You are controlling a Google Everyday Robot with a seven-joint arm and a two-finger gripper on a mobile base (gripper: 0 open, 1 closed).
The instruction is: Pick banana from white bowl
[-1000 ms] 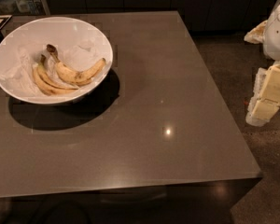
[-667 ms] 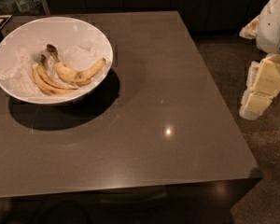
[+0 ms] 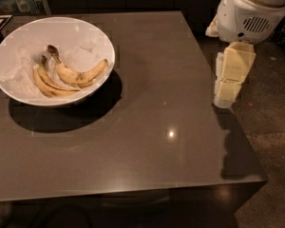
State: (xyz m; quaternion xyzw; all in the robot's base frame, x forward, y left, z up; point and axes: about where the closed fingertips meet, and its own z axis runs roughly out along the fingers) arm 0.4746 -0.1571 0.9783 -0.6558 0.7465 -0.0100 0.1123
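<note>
The banana (image 3: pixel 80 75) lies in the white bowl (image 3: pixel 88 38) at the table's back left. It is thick, curved and yellow, and its dark stem tip points to the back left. A thinner joined pair of bananas (image 3: pixel 46 85) with a greenish stem lies just left of it, touching it. My gripper (image 3: pixel 224 98) is cream-coloured and hangs down at the table's right edge. It is far to the right of the bowl and holds nothing. The white arm housing (image 3: pixel 249 13) is above it.
The dark grey table (image 3: pixel 156 127) reaches from the bowl to its right edge under the gripper and to its front edge near the bottom. Speckled floor (image 3: pixel 275 127) lies to the right. Dark clutter (image 3: pixel 0 23) stands behind the bowl at the far left.
The arm and gripper have moved left, from beyond the table's right side to over its right edge. The bowl and bananas have not moved.
</note>
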